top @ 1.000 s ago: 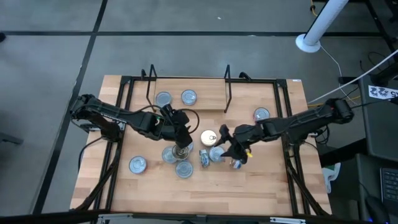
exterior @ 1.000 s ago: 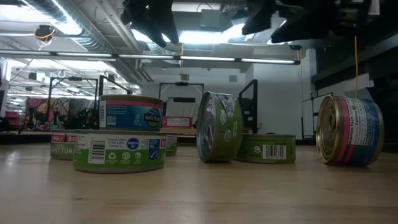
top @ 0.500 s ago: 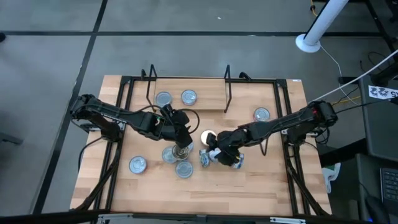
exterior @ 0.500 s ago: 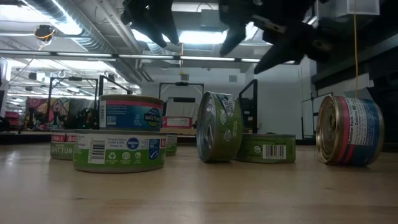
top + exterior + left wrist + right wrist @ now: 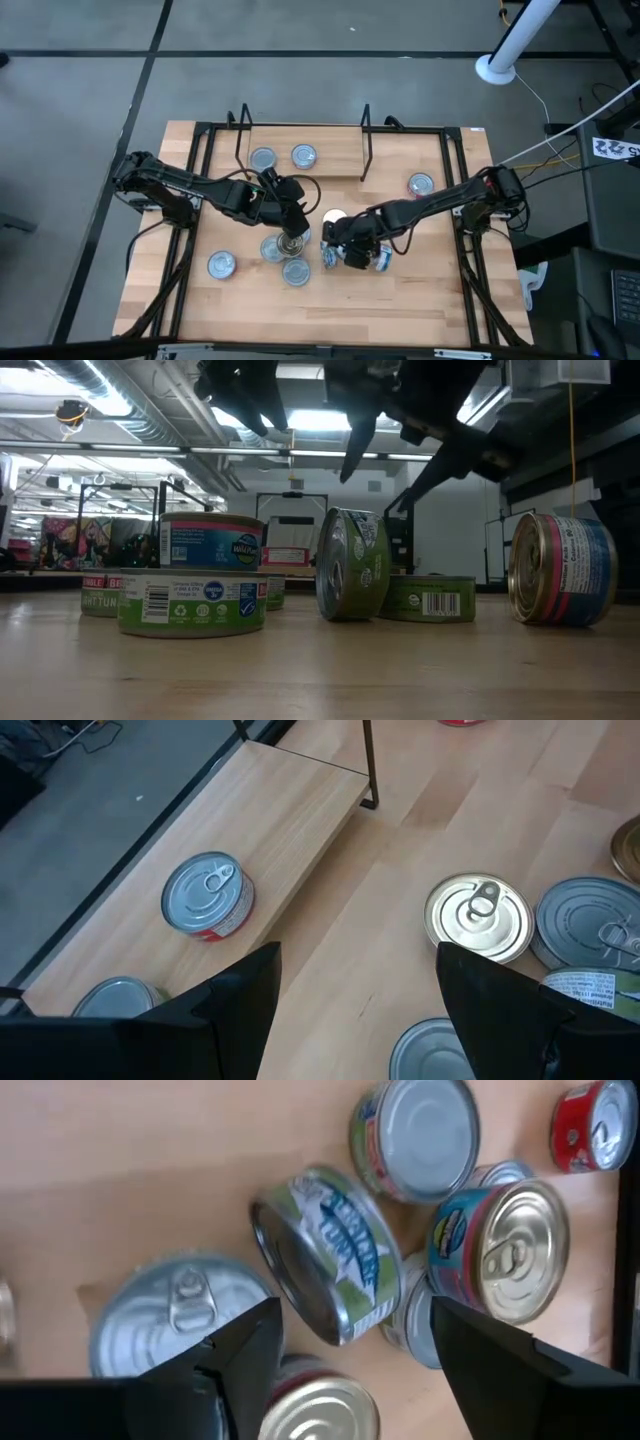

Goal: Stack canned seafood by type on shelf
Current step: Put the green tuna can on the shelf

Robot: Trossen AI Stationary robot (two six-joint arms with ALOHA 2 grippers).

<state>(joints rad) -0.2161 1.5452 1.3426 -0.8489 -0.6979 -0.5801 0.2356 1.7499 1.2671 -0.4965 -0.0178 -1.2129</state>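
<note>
High view: I see the wooden table [image 5: 430,300] with the black frame rails [image 5: 190,200] around it, and the shelf [image 5: 330,160] at the far edge, its thin wire uprights rising from a light wooden base. Two silver-lidded tins [image 5: 263,158] sit side by side on that base; one red-labelled tin [image 5: 420,184] lies apart toward the right rail.

My left arm reaches in from the left, and the left gripper [image 5: 291,238] hangs over the middle cluster of cans with its jaws spread, holding nothing. My right arm comes in from the right, and the right gripper [image 5: 345,240] is just beside the left one, over the tipped cans, jaws also spread and empty.

In the low view, a blue-pink tin [image 5: 211,541] is stacked on a green-labelled tin [image 5: 191,603]. A green tin on its edge [image 5: 352,564] stands upright just beside a flat green tin [image 5: 430,599], and a red-blue tin on its edge [image 5: 561,569] stands well to the right.

In the right wrist view, the gold-lidded tin [image 5: 510,1250] lies next to the tilted green tin.
</note>
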